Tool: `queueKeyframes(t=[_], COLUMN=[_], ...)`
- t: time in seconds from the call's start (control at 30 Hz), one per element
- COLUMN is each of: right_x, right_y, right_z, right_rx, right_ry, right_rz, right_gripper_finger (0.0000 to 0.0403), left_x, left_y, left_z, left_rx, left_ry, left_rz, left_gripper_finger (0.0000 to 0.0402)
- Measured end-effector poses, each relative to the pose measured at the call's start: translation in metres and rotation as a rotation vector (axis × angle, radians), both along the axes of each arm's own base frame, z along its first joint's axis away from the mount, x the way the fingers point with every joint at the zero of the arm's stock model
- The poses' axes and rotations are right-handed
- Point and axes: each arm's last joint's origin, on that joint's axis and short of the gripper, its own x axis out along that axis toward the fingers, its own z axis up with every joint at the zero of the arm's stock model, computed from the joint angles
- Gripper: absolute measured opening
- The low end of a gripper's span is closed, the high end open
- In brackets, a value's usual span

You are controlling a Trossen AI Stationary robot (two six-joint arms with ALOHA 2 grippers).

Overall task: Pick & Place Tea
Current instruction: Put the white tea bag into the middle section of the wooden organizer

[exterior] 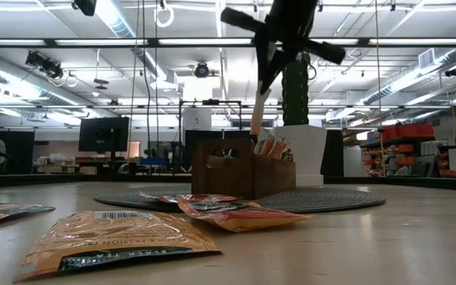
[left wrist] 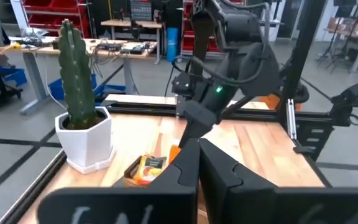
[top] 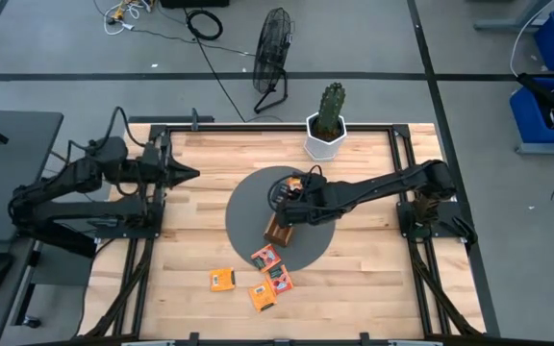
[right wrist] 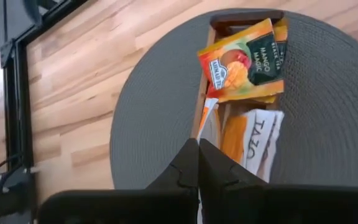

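The brown wooden tray [top: 279, 231] stands on a round grey mat [top: 248, 207] and holds several tea sachets, among them an orange one [right wrist: 241, 59] and a white-and-orange one [right wrist: 253, 140]. My right gripper [top: 291, 197] hangs above the tray, shut on one pale sachet [exterior: 257, 111]. Several more orange sachets lie flat on the table nearer the front edge [top: 222, 279] [top: 264, 258] [top: 263, 297]. My left gripper [top: 192, 174] waits shut at the table's left side, touching nothing. My right gripper [right wrist: 199, 146] pinches the pale sachet's upper edge [right wrist: 205, 124] between its two fingers, coming from above and pointing down. The sachet hangs upright below the fingers, seen edge-on, and its lower end [exterior: 254, 134] reaches the top of the tray [exterior: 228, 170].
A cactus in a white pot [top: 329, 130] stands just beyond the mat, near the table's far edge. A black frame rail [top: 397, 163] borders the table. Bare wood lies left of the mat [top: 195, 231] and to its right [top: 364, 250].
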Motion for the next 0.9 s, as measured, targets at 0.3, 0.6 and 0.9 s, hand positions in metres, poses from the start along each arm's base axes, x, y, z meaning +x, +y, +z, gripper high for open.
queueKeyframes(t=[0.3, 0.6, 0.9], right_x=[0.001, -0.005, -0.003], right_y=[-0.008, -0.012, -0.013], right_z=[-0.025, -0.046, -0.059], right_rx=[0.046, 0.100, 0.106], right_ry=[-0.008, 0.024, -0.038], right_rz=[-0.011, -0.036, -0.044], right_gripper_finger=[0.0000, 0.0000, 0.0000], left_x=[0.001, 0.001, 0.001], left_y=[0.000, 0.000, 0.000], left_z=[-0.002, -0.001, -0.002], left_rx=[-0.020, -0.016, -0.006], left_ry=[-0.015, -0.019, -0.018], left_rz=[0.003, 0.003, 0.002], left_gripper_finger=[0.0011, 0.0007, 0.0011])
